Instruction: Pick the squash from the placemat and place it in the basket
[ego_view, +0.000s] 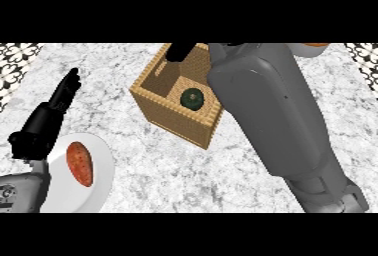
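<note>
It looked like a kitchen: a grey-white marble table (148, 170), a white plate (103, 170) bearing reddish food (80, 163) at lower left, a woven basket (171, 119), patterned tiles (15, 55) in the upper corners.

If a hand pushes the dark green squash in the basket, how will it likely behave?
The squash looks round, so it would probably roll, but the basket walls around it should stop it soon. Its dark skin looks smooth, which suggests a stiff, perhaps slippery body.
</note>
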